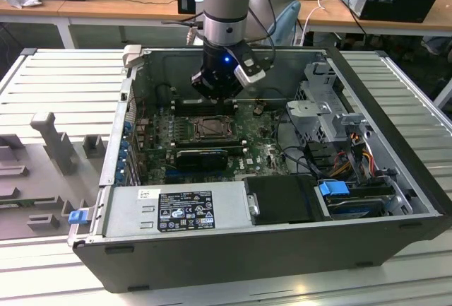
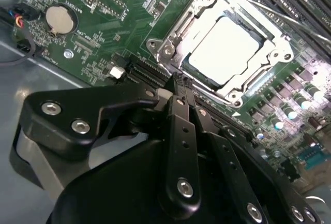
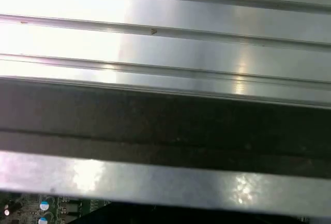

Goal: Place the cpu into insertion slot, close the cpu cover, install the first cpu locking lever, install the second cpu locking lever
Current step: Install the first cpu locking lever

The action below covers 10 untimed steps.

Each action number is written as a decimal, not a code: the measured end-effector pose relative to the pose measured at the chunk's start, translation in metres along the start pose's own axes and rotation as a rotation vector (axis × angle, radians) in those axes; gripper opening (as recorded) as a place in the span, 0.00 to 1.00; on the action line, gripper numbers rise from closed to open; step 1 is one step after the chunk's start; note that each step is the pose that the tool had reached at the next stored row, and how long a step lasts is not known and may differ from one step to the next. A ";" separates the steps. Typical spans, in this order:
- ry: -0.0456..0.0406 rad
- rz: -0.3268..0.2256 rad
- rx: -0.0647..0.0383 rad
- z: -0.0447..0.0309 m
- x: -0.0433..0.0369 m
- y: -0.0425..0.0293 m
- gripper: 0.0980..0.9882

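One pale silver-grey square cpu (image 2: 227, 48) sits under the thin grey metal cpu cover (image 2: 173, 30) — the empty black gripper (image 2: 178, 81), fingers pinched together, hovers close and could scrape nearby green-board pins

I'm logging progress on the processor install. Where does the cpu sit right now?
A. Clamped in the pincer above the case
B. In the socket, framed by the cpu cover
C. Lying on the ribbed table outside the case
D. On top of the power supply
B: in the second wrist view the cpu lies in the socket with the cpu cover framing it, beyond the pincer.
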<state>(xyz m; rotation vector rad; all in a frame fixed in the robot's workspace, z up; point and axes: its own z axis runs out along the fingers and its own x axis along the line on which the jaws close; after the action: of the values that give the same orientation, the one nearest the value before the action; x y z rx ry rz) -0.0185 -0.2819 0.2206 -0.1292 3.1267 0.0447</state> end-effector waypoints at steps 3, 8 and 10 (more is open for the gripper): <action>0.0000 0.000 0.000 -0.0001 0.0001 -0.0022 0.01; -0.0002 0.000 0.000 0.0000 0.0003 -0.0040 0.01; 0.0000 0.000 0.000 -0.0001 0.0002 -0.0044 0.01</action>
<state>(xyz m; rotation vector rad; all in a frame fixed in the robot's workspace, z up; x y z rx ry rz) -0.0184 -0.2863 0.2206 -0.1292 3.1267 0.0448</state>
